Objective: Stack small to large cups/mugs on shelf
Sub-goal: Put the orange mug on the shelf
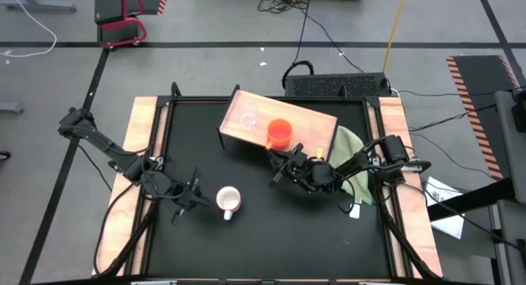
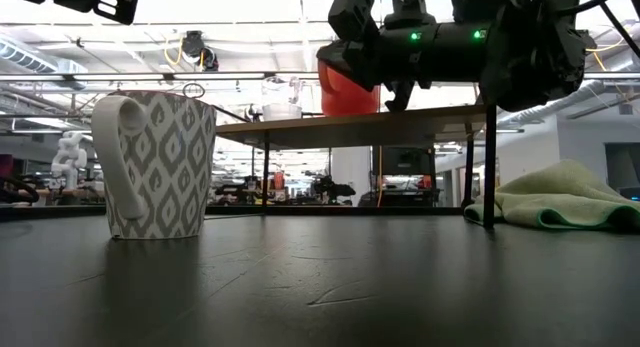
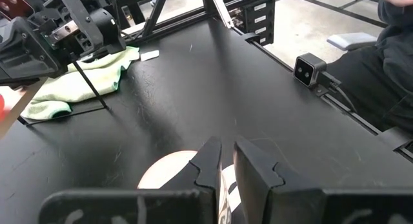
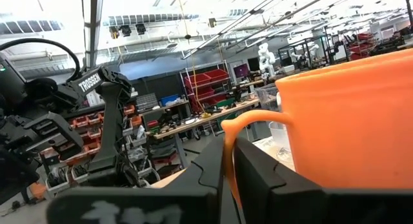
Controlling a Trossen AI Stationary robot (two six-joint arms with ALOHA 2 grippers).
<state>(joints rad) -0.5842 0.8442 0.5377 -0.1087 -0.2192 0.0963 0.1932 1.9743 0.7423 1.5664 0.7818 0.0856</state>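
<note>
We count three cups: clear cup and orange mug on the shelf, right gripper pinching the orange handle; patterned mug (off-shelf) beside nearly closed left gripper

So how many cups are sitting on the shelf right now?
2: the clear cup and the orange mug stand on the shelf. The white patterned mug is on the table instead.
</note>
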